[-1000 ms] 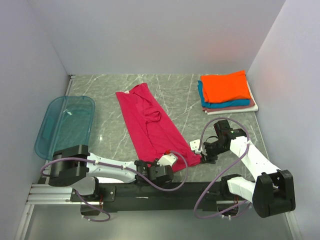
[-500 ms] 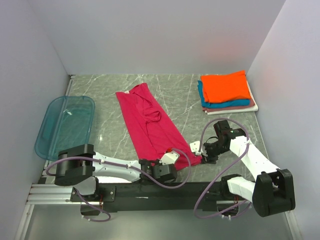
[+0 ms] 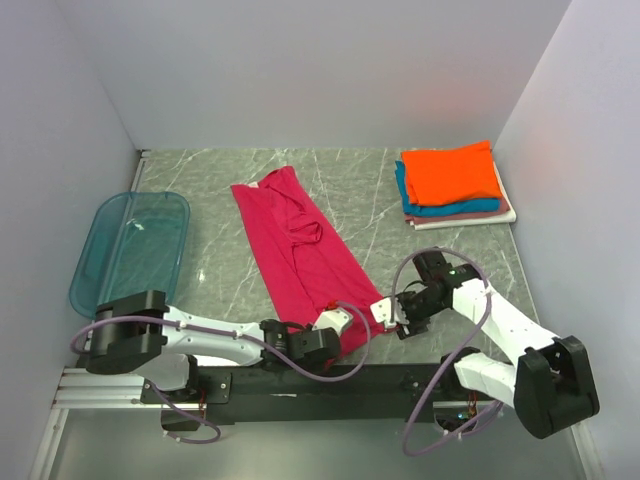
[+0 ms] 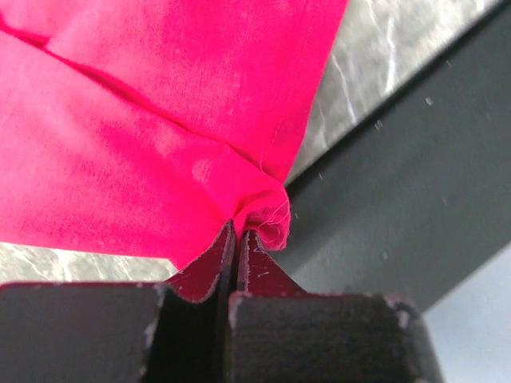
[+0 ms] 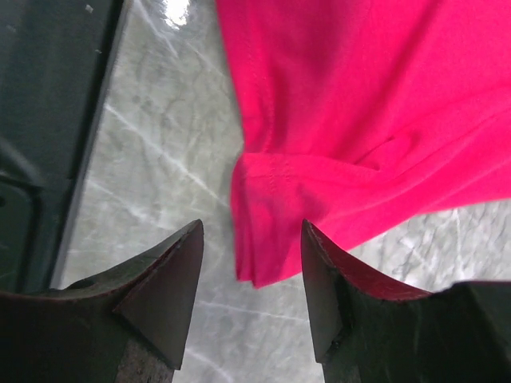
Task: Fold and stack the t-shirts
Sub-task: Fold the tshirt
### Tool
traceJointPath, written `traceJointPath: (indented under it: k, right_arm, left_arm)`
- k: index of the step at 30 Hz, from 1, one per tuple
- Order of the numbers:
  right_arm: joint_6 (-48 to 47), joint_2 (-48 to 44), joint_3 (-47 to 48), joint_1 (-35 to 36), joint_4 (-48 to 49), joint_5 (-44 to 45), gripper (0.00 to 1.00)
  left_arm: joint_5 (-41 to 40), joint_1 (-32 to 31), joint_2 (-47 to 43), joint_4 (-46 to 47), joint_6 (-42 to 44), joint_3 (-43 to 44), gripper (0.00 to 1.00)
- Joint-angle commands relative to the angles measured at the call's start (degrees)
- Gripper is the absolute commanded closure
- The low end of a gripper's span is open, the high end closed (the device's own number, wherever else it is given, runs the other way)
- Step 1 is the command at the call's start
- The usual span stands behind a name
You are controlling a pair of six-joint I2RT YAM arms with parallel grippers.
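Left hand (image 4: 238, 233) pinches bunched corner of soft magenta-red t-shirt (image 4: 144, 120).

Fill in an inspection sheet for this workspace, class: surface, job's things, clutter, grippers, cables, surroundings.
Surface: grey marbled table, glossy.
Job's things: magenta-red t-shirt folded lengthwise, lying askew; stack of folded t-shirts far right, orange on top.
Clutter: translucent blue tray at left.
Grippers: left gripper shut on the shirt's near corner; right gripper open around the other near corner.
Cables: purple cables loop beside both arms.
Surroundings: plain pale walls on three sides.
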Motion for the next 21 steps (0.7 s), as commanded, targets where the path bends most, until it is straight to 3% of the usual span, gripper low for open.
traceJointPath:
  k: [1, 13, 14, 15, 20, 21]
  right_arm:
    - [4.5, 0.3, -1.3, 4.0, 7.4, 4.1, 0.41]
    - [7.5, -0.2, -5.9, 10.0, 11.7, 10.4, 0.45]
    - [9.1, -0.2, -6.4, 11.7, 12.5, 12.4, 0.53]
    - [9.1, -0.1, -6.6, 11.7, 13.2, 12.4, 0.53]
    - [11.4, -0.5, -7.8, 13.2, 15.3, 14.5, 0.89]
    - [11.5, -1.6, -7.7, 13.1, 14.9, 13.7, 0.92]
  left_arm:
    - [4.9, -0.3, -3.9, 2.3, 1.3, -1.6, 1.0]
    - [8.0, -0.3, -5.3, 4.9, 0.9, -4.1, 1.0]
    - [8.3, -0.2, -5.1, 5.4, 0.7, -4.5, 1.0]
    - [8.3, -0.2, -5.2, 5.4, 0.7, -4.6, 1.0]
    - [7.9, -0.2, -6.4, 6.5, -0.2, -6.3, 1.0]
    - [7.9, -0.2, -7.1, 6.6, -0.2, -6.7, 1.0]
